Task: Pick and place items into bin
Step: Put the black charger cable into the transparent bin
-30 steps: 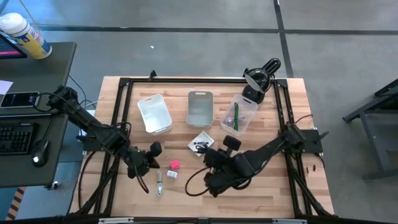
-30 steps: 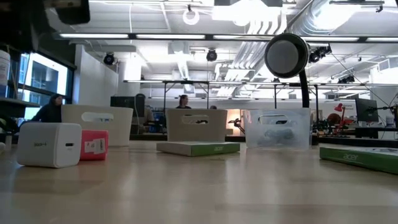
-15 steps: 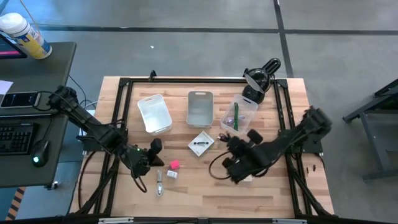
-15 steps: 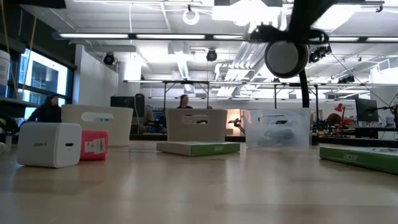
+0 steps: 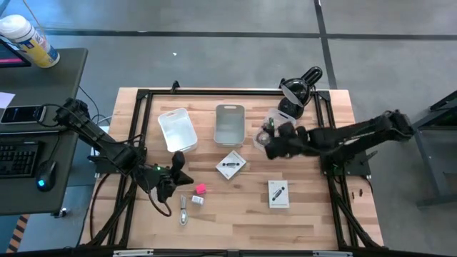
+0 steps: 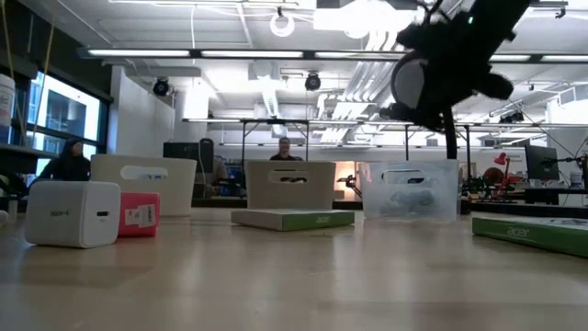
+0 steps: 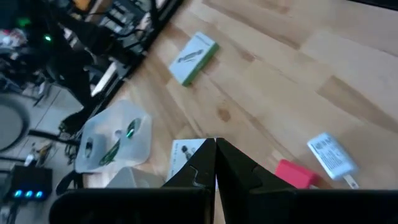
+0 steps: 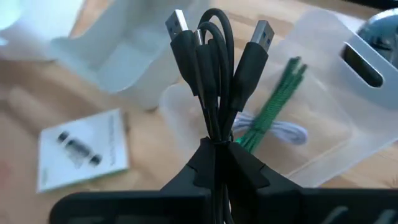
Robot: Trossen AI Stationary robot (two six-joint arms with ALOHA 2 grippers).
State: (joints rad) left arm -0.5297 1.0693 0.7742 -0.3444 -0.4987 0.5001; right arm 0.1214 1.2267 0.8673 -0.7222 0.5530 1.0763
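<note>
Cable (image 8: 214, 74) in the air, carry step under way. Right tool (image 8: 216, 163) clamped tight on a looped black cable, two plugs poking out past the fingertips, hovering just by the clear bin (image 5: 273, 131) at about one o'clock on the surface (image 5: 235, 221). Green cord (image 8: 273, 99) and a pale cord lying inside that bin, seen straight past the held cable in the right wrist view. Looks like the drop is next: calls for centring the loop above the bin's opening, then spreading the fingers so the plugs fall inside and not across the rim. Risk, as a judgement: springy loop catching the wall and flopping out.

Left tool (image 7: 216, 163) pinched shut on nothing, held high at about eight o'clock, just beside the pink block (image 5: 201, 189) and the white charger (image 5: 196, 200), touching neither as far as can be told. Silvery piece (image 5: 183, 213) a little nearer the front edge. Probably lining up its own pick; would need opening first.

Still out on the surface: white card (image 5: 230, 165) near centre, second card (image 5: 278, 193) toward five o'clock. White bin (image 5: 176, 130) at eleven, grey bin (image 5: 229, 123) at twelve, contents hard to tell. Several items left, so roughly early to middle of the job.
</note>
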